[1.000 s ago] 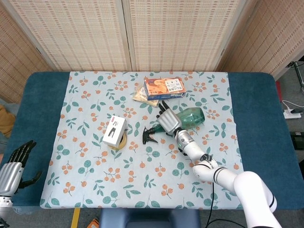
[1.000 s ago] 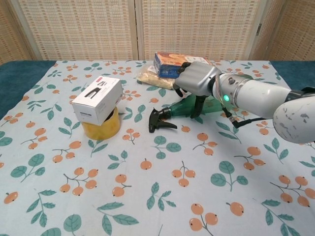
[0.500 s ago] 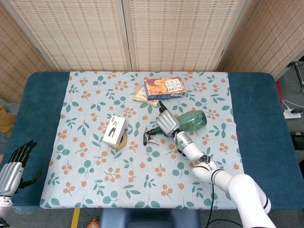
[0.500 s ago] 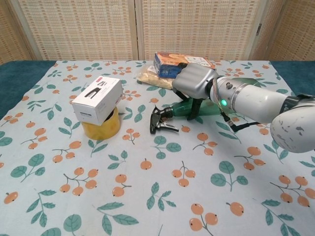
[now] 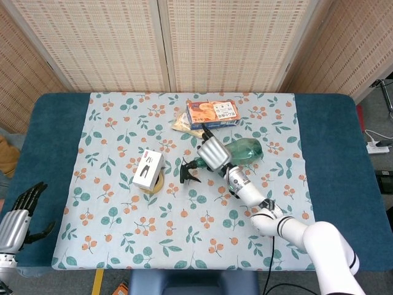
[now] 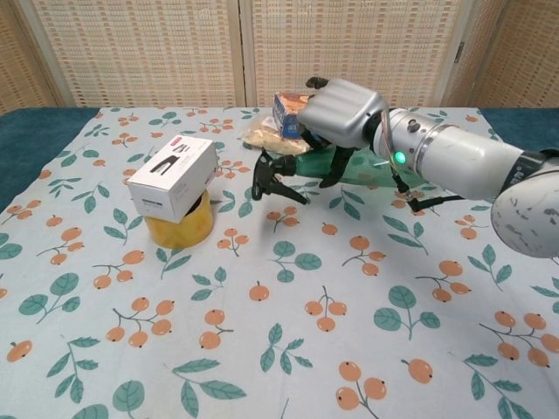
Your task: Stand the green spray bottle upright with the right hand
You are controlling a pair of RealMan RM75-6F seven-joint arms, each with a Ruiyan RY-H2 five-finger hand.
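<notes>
The green spray bottle (image 5: 247,151) (image 6: 367,168) with a black trigger head (image 5: 188,172) (image 6: 273,175) hangs lengthwise above the floral cloth, its head pointing left. My right hand (image 5: 212,153) (image 6: 343,112) grips it around the neck from above, fingers curled down over the bottle. The trigger end is raised off the cloth in the chest view. My left hand (image 5: 19,211) hovers at the table's left front corner in the head view, fingers apart, holding nothing.
A white box (image 5: 148,169) (image 6: 173,175) sits on a yellow tape roll (image 6: 179,225) left of the bottle. An orange-and-blue packet (image 5: 212,113) (image 6: 293,110) and a beige pouch (image 5: 181,125) (image 6: 267,137) lie behind the right hand.
My right hand has closed on the bottle's neck and lifted it; the trigger head has risen off the cloth and shifted slightly left. The left hand has not moved.
</notes>
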